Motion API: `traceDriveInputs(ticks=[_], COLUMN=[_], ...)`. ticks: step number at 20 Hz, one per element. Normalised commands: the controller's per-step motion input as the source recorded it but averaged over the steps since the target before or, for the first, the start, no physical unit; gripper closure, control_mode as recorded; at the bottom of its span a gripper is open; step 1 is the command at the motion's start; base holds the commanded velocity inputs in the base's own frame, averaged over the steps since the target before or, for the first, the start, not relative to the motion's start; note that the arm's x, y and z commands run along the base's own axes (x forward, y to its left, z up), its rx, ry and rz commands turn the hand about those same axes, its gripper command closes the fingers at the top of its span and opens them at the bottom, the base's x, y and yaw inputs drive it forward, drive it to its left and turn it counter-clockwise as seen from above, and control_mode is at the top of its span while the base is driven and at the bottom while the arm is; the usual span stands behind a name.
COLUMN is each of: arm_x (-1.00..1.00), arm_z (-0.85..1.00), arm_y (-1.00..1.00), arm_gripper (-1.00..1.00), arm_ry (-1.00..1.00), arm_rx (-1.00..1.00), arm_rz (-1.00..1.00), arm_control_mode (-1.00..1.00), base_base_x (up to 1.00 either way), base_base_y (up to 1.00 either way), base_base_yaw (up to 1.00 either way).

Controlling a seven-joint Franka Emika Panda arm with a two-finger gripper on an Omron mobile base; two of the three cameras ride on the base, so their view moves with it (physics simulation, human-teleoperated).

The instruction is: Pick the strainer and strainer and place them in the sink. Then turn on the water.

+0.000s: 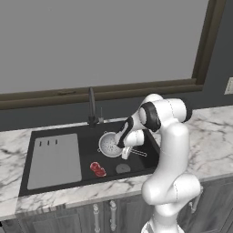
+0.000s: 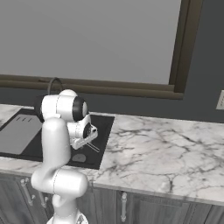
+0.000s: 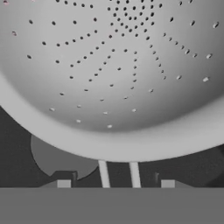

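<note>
Jaws open around the wire handle [image 3: 118, 174] of the deep strainer [image 1: 110, 144] in the sink [image 1: 27, 166] (no readable writing anywhere).

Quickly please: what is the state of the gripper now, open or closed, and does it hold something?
Gripper: open around the wire handle of the deep strainer in the sink, holding nothing.

A white-and-grey marble counter [image 2: 166, 148] runs below a wide dark-framed window [image 1: 198, 50]. Dark cabinet doors [image 2: 144, 205] with pale handles sit beneath (a light wall outlet [image 2: 220, 99] at right).
</note>
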Motion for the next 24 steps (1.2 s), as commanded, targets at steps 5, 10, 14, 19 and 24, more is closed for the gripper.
traceDriveInputs(ticks=[5,10,14,19,24], arm_x=[0.02,-0.17,-0.49,-0.97,-1.0], arm_z=[-0.26,0.18,0.38,0.68,0.96], arm_y=[0.17,0.0,-0.01,-0.02,-0.07], arm_gripper=[-1.0,-1.0,-1.0,-1.0,-1.0], arm_ry=[0.08,-0.08,-0.18,-0.32,-0.21], arm_rx=[0.0,0.0,0.0,-0.06,0.0], arm_rz=[0.07,0.01,0.02,0.09,0.09], arm_control_mode=[-1.0,-1.0,-1.0,-1.0,-1.0], base_base_x=[0.0,0.0,0.0,0.0,0.0], base_base_y=[0.0,0.0,0.0,0.0,0.0], base_base_yaw=[0.0,0.0,0.0,0.0,0.0])
